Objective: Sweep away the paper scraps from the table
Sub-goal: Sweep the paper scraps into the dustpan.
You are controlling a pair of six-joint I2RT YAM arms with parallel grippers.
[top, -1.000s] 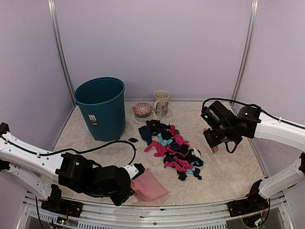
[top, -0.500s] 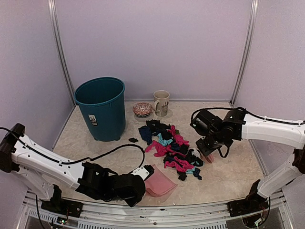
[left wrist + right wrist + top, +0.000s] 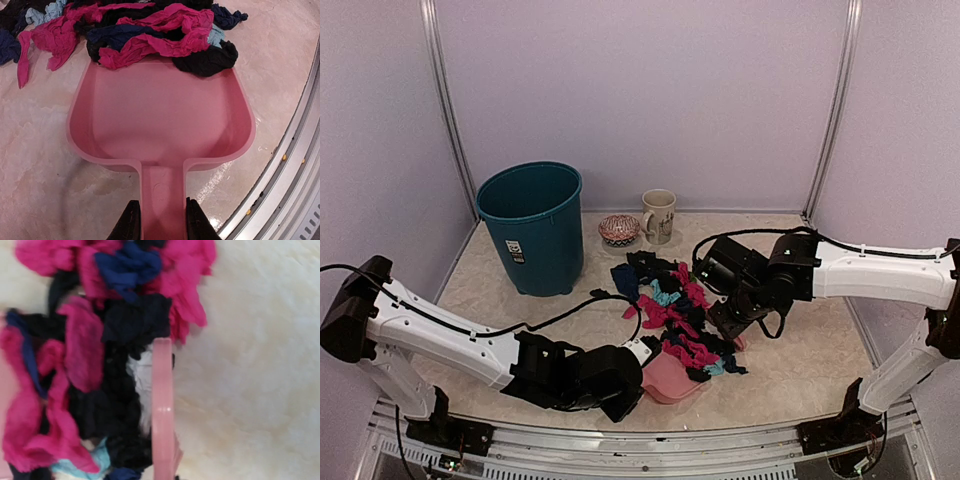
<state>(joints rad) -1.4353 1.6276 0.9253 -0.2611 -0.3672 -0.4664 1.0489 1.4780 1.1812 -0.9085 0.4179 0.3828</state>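
**A:** What do you hold, and how many?

**B:** Two tools, one in each gripper. The fingers of my left gripper (image 3: 159, 222) stand narrow and press both sides of the handle of one pink pan (image 3: 160, 125). My right gripper (image 3: 732, 325) is closed tight on one pink brush (image 3: 162, 410). In the wrist view I see only the brush, not the fingers.

**A:** And the scraps?

**B:** The scraps (image 3: 672, 305) lie in one pile in the middle of the table (image 3: 800, 365). They are too many and too tangled to count. I count five colours: pink, black, navy, light blue and white.

**A:** How do the tools stand to the pile?

**B:** The pan lies flat at the near edge, and its mouth touches the scraps. Some pink and black ones hang over its lip. The brush is at the right side of the pile, with its bristles among the scraps.

**A:** Is there anything else?

**B:** Three things stand at the back. There is one teal bin (image 3: 532, 225) on the left. Behind the pile are one patterned bowl (image 3: 618, 230) and one mug (image 3: 659, 215), just beside each other.
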